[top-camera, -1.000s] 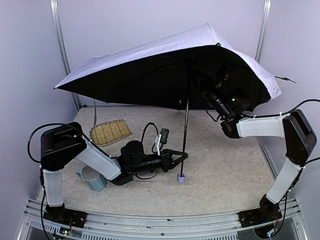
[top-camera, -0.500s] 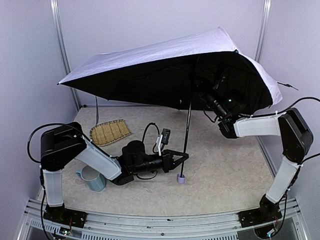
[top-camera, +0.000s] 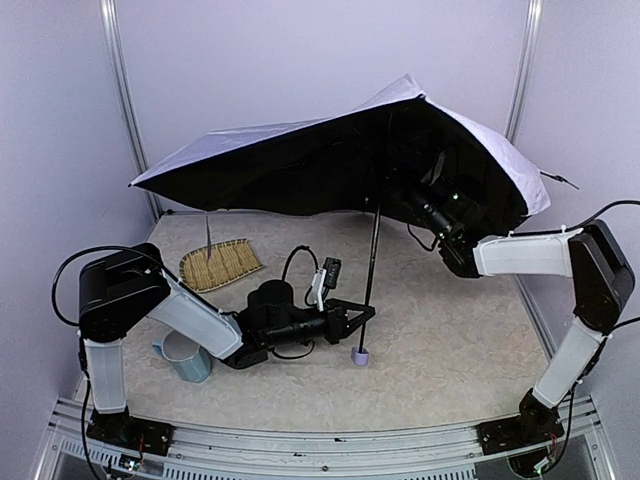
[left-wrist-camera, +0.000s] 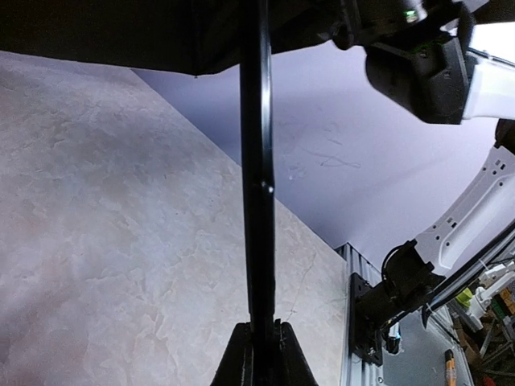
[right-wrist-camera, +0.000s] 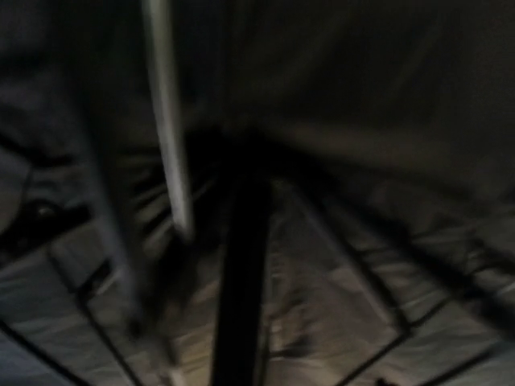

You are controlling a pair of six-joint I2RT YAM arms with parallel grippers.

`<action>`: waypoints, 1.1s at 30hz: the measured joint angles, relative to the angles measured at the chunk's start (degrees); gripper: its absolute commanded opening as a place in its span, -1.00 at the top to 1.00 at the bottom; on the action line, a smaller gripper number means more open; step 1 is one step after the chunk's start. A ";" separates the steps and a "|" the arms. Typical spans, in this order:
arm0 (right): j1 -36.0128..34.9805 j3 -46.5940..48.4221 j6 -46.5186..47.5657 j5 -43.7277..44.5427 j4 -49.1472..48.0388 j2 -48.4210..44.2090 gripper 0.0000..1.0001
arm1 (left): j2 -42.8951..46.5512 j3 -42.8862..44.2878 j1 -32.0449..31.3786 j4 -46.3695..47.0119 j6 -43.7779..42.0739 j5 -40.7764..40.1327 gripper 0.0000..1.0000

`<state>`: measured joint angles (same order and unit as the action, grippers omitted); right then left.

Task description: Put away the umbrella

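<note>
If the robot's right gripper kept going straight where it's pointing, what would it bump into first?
Most likely the black underside of the umbrella; the right gripper points into it, though depth is unclear.

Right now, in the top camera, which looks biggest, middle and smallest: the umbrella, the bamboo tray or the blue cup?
1. umbrella, by far.
2. bamboo tray.
3. blue cup, though it's partly hidden, so less sure.

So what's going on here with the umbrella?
The umbrella is open, its handle knob down on the table. The left gripper is clamped on the shaft just above the knob. The right gripper reaches up under the canopy; whether it holds anything is too dark to tell.
</note>
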<state>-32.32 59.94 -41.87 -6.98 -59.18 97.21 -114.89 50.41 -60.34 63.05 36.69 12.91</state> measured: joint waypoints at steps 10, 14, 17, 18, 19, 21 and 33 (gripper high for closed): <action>-9.66 1.99 27.65 24.61 17.16 -4.50 0.02 | 2.03 0.50 -0.59 -7.10 -4.28 -5.60 1.00; -10.19 2.43 32.50 30.45 20.02 -4.50 0.20 | 2.03 0.66 -1.16 -9.25 -5.66 -7.63 1.00; -10.34 2.69 34.18 33.59 20.81 -4.50 0.36 | 2.03 0.90 -1.81 -10.38 -7.04 -9.40 1.00; -10.34 2.80 34.53 34.36 21.03 -4.48 0.53 | 2.03 1.22 -2.08 -10.95 -7.54 -10.36 1.00; -10.34 2.97 34.62 35.04 21.29 -4.50 0.71 | 2.05 1.51 -2.25 -11.47 -8.00 -11.08 1.00; -10.75 3.26 33.11 35.98 21.29 -4.50 0.94 | 2.19 1.84 -2.56 -12.17 -8.87 -12.33 1.00; -10.88 4.15 20.52 10.03 14.56 -7.37 1.00 | 4.02 -0.02 0.31 -2.64 -8.26 -2.75 -0.18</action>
<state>-43.20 64.10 -21.34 3.05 -44.62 89.84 -110.87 50.39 -60.03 60.40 28.42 10.15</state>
